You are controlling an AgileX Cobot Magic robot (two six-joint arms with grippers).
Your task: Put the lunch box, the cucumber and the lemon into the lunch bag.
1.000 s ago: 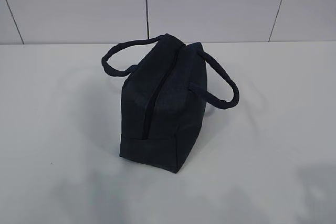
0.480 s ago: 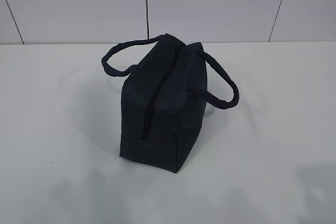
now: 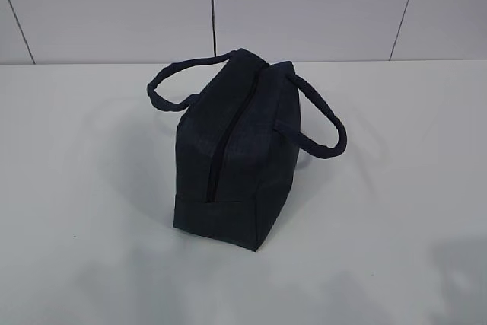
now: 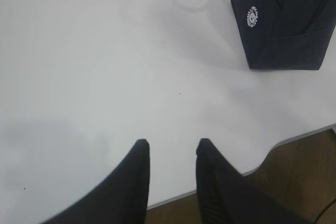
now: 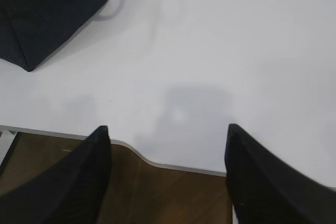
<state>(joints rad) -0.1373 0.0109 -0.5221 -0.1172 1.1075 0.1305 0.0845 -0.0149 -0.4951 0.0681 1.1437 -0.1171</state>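
Lunch bag (image 3: 240,154) alone on white table (image 3: 396,188), standing upright at centre of exterior view, one narrow end toward camera; dark navy fabric, boxy. Zipper line (image 3: 222,142) running along top ridge and down near end, looks closed. Two loop handles: left handle (image 3: 169,78) arching out to left, right handle (image 3: 323,123) drooping out to right. Pale tiled wall (image 3: 304,5) behind table.

Left wrist view: left gripper (image 4: 172,148) over bare tabletop near table's front edge, jaws parted by a narrow gap, nothing between them. Corner of bag at upper right, well apart from fingers, small round white logo (image 4: 253,17) on its fabric. Brown floor (image 4: 310,166) past table edge.

Right wrist view: right gripper (image 5: 167,132) spread wide, empty, hanging over table's front edge. Corner of bag at upper left, well apart from fingers; pale ring (image 5: 110,3) just beside bag on table, too faint to identify.

Neither gripper visible in exterior view. Lunch box, cucumber and lemon not visible in any view
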